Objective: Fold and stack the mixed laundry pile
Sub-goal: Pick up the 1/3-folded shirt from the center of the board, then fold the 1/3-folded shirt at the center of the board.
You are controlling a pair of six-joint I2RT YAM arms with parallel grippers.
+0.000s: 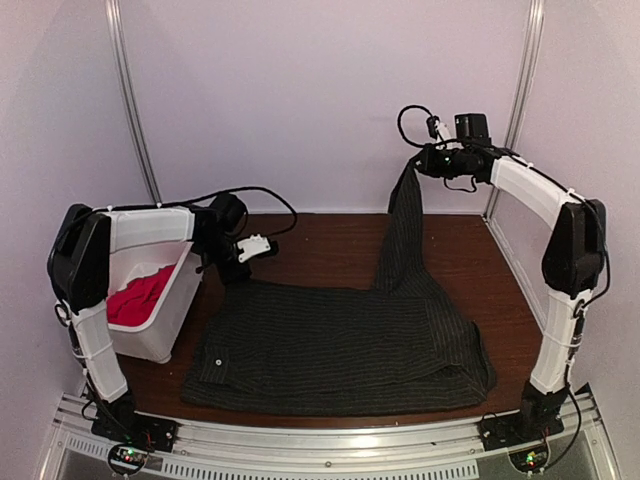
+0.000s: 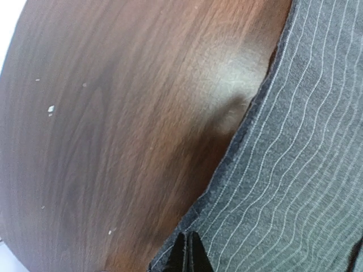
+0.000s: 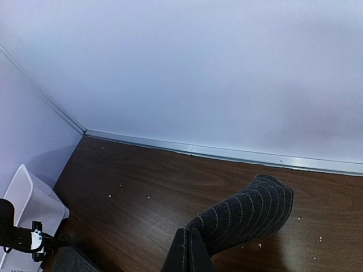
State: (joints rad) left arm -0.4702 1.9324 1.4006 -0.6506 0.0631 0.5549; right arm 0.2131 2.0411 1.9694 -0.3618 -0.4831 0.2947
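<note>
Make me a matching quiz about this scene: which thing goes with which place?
1 pinstriped shirt
2 red T-shirt
3 right gripper
4 left gripper

A in the white bin
B raised high, lifting a strip of shirt
C mostly spread flat on the table
D low at the shirt's far edge

Pairs: 1-C, 2-A, 3-B, 4-D
</note>
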